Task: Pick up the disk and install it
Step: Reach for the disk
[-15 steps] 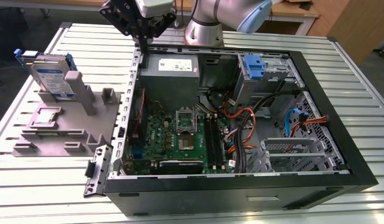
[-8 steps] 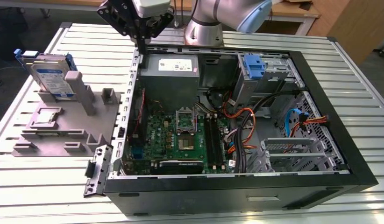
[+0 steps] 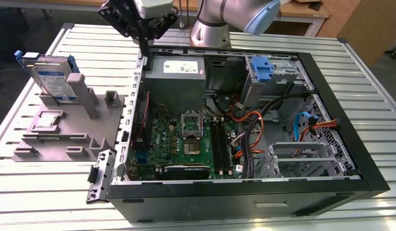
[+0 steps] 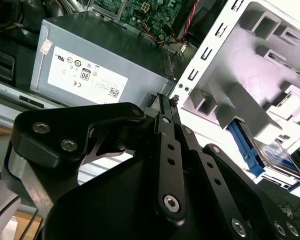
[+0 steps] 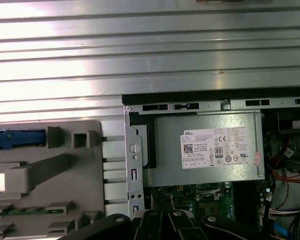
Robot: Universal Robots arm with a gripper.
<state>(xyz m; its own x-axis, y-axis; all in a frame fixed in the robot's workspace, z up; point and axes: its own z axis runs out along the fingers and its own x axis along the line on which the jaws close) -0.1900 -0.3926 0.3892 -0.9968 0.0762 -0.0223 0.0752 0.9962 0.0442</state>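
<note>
Black steel computer case [image 3: 249, 197], side panel off, lying flat on a ribbed aluminium table [image 3: 50, 192]. Inside: green motherboard [image 3: 185, 139] with a square metal-framed socket, boxy grey sheet-metal power supply [image 3: 175, 67] bearing a white label, orange and blue cables [image 3: 249, 130], slotted metal drive cage [image 3: 301, 154], and a blue plastic bracket [image 3: 262, 67] in the bay at the far corner.

At the exterior view's left, just beside the case: matte grey plastic fixture [image 3: 76, 130], blocky, with slots and upright posts. Standing on edge in its far slot: the disk [image 3: 51, 77], flat, rectangular, silver-grey, white-and-blue label facing the camera, blue carrier frame along its edges. Lying flat in a recess nearer the camera: small square silver chip [image 3: 49, 120].

Black gripper [image 3: 144, 47] of linkage bars with hex screws, hanging from the smooth silver arm [image 3: 230, 19] above the case's thin wall edge beside the power supply, between fixture and case interior. Its fingers [image 4: 166, 130] pressed together, tapering to a narrow tip, gripping nothing. The disk well apart from the gripper, toward the exterior view's left, untouched.

Open air above the fixture and around the disk's upper edge. Tight quarters within the case among cables and cage walls.
</note>
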